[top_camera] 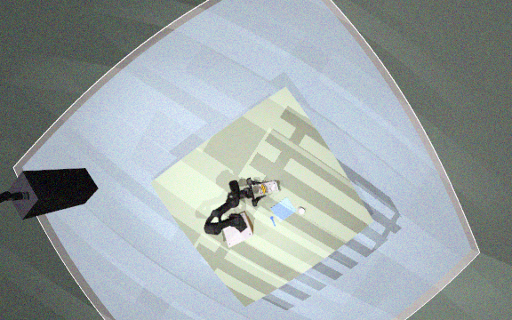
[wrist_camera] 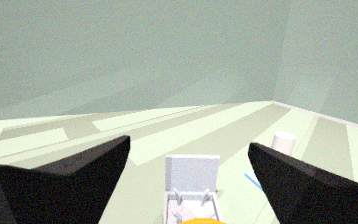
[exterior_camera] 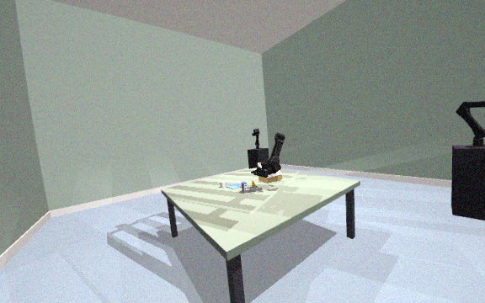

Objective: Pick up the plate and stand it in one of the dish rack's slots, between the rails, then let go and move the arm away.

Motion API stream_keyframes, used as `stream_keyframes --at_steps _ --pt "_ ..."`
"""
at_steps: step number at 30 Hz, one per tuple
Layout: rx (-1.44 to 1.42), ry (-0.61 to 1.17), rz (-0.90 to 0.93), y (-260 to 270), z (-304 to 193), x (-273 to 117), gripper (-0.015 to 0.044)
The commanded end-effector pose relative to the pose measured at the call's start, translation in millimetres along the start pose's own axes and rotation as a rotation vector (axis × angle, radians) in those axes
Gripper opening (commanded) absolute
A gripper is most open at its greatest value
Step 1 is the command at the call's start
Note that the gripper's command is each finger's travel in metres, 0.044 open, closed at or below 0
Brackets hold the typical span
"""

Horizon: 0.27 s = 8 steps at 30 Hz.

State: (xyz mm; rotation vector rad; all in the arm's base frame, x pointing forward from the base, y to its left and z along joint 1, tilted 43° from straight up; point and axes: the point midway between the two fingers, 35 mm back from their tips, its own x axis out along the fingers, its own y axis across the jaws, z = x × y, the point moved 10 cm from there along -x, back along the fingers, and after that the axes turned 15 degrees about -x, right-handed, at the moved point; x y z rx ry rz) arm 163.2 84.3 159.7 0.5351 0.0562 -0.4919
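Observation:
The yellow plate (top_camera: 263, 188) (exterior_camera: 254, 184) stands on edge in the grey-white dish rack (top_camera: 274, 186) (exterior_camera: 251, 190) (wrist_camera: 192, 172). Only the top of the plate (wrist_camera: 202, 221) shows at the bottom of the wrist view. Which slot it is in, and how far it leans, cannot be told. My gripper (top_camera: 253, 191) (exterior_camera: 254, 172) (wrist_camera: 190, 145) is open, with nothing between its fingers. It is above the plate and towards the arm's side of the rack. The plate's lower part is hidden.
A blue cloth or mat (top_camera: 282, 211) (exterior_camera: 236, 186) lies beside the rack, with a white cup (top_camera: 301, 210) (exterior_camera: 222, 184) (wrist_camera: 283, 143) beyond it. A small blue utensil (top_camera: 273, 220) lies nearer the arm's base box (top_camera: 239, 236) (exterior_camera: 270, 178).

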Motion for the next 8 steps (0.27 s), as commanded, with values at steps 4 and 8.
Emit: stream_keyframes --at_steps 4,8 --pt "-0.026 -0.007 0.009 -8.2 25.7 -1.0 0.0400" --pt "-0.074 0.007 -0.006 -6.6 26.5 3.4 0.0400"
